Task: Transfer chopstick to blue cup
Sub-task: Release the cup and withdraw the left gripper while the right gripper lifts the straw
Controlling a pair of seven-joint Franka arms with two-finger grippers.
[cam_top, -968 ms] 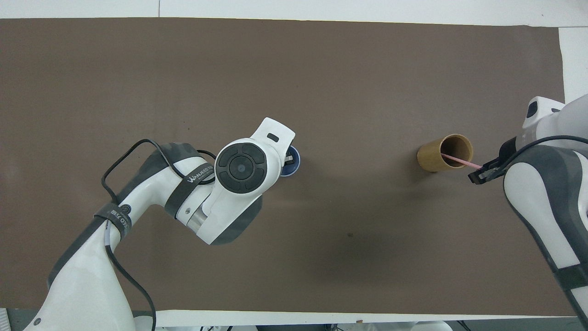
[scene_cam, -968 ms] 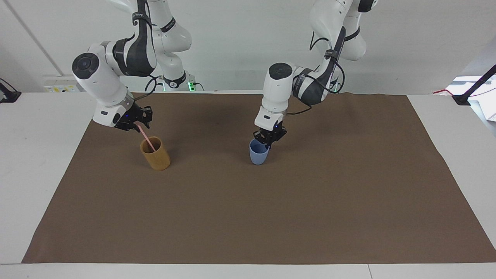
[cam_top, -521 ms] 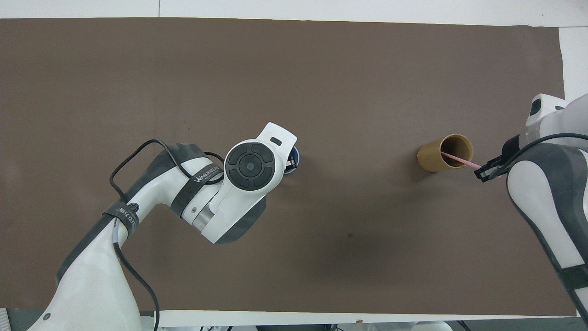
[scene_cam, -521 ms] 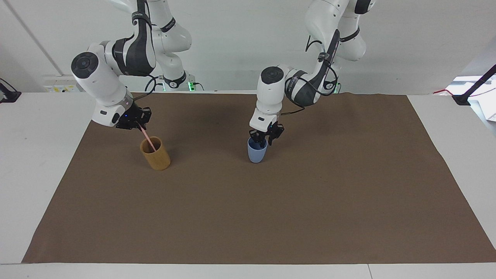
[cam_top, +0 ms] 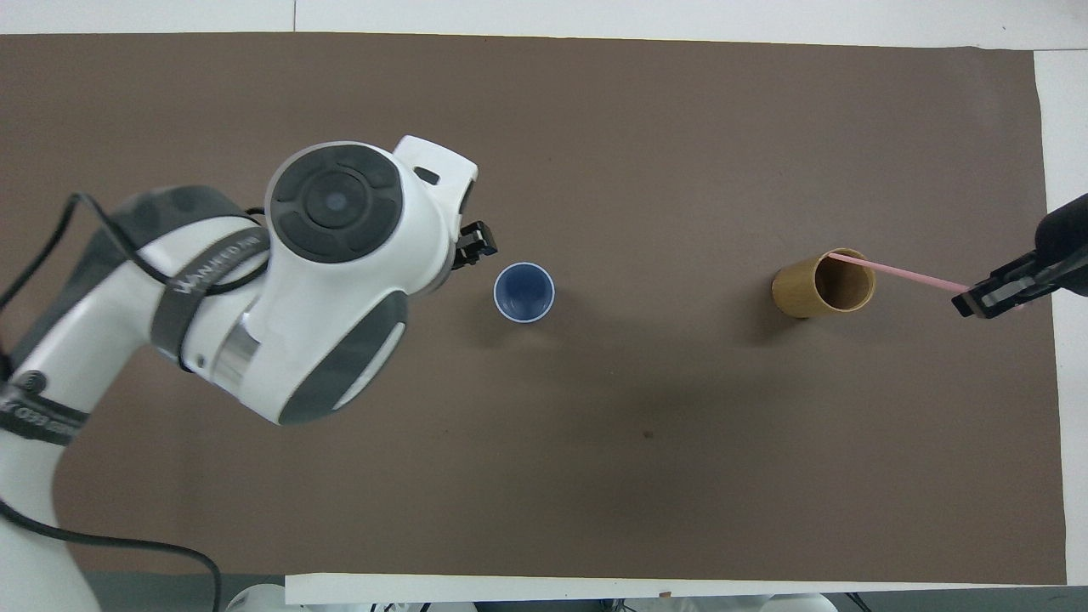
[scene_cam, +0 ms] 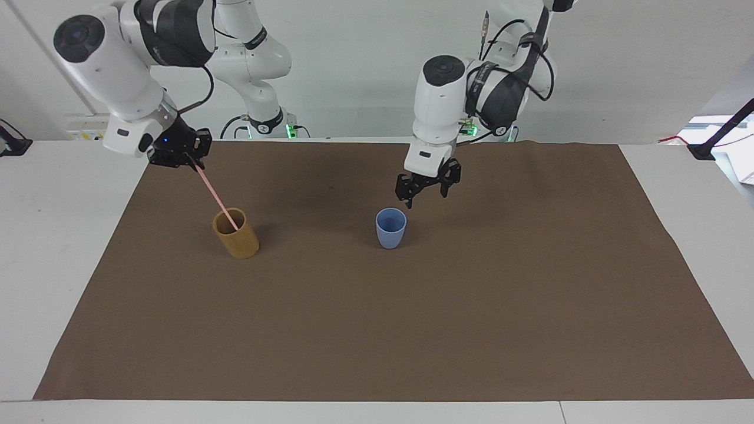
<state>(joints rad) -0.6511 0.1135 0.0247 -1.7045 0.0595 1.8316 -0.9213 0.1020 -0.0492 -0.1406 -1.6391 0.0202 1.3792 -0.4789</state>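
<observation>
The light blue cup (scene_cam: 391, 228) (cam_top: 524, 292) stands upright on the brown mat, with nothing touching it. My left gripper (scene_cam: 427, 189) hangs open in the air above the mat, just beside the blue cup toward the left arm's end; one of its fingers (cam_top: 478, 240) shows past the wrist in the overhead view. My right gripper (scene_cam: 189, 160) (cam_top: 984, 297) is shut on the top end of the pale pink chopstick (scene_cam: 213, 191) (cam_top: 901, 275). The chopstick slants down, and its lower end is inside the tan wooden cup (scene_cam: 235, 234) (cam_top: 823, 285).
The brown mat (scene_cam: 412, 330) covers most of the white table (scene_cam: 53, 235). The tan cup stands toward the right arm's end, about level with the blue cup. A black clamp (scene_cam: 704, 150) sits at the table's corner by the left arm's end.
My left gripper opened, let go of the blue cup's rim and rose away from it. My right gripper lifted, drawing the chopstick higher out of the tan cup.
</observation>
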